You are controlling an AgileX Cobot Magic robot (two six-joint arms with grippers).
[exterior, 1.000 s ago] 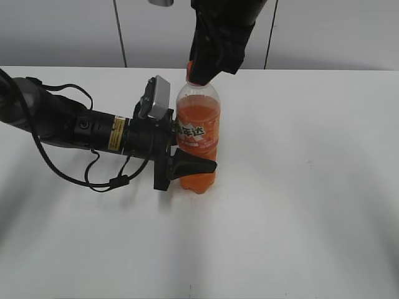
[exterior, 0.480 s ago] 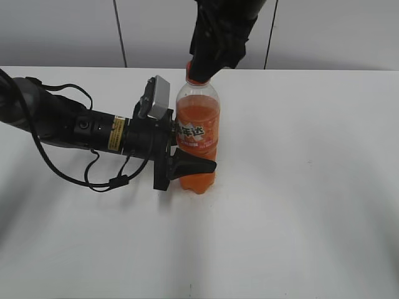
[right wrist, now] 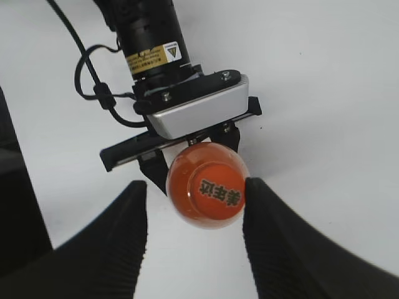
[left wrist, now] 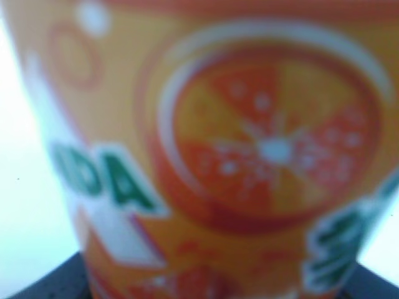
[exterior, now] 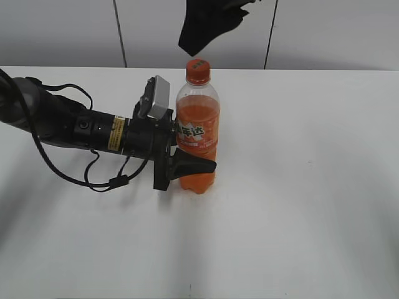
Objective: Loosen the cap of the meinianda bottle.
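The cap (exterior: 197,70) is sitting on top of the meinianda bottle (exterior: 197,134), fully exposed, nothing touching it. In the right wrist view you're looking straight down on it: the cap (right wrist: 214,190) is lying between the two jaws of the right gripper (right wrist: 194,215), slightly closer to the right-hand finger. Those jaws are spread wide and released, hanging above the cap with clear air between; in the exterior view the right gripper (exterior: 206,28) is sitting well above the bottle top.

The left gripper (exterior: 187,165) is coming in sideways and clenching the bottle's lower body, jaws grasping it just under the label. My read: that's your anti-rotation clamp, holding the bottle upright on the surface (exterior: 299,205) so the twist goes into the threads, not the bottle. The left wrist view is only showing blurred label (left wrist: 249,149) filling the frame, consistent with a close grip.

Can't tell whether the cap is loosened.
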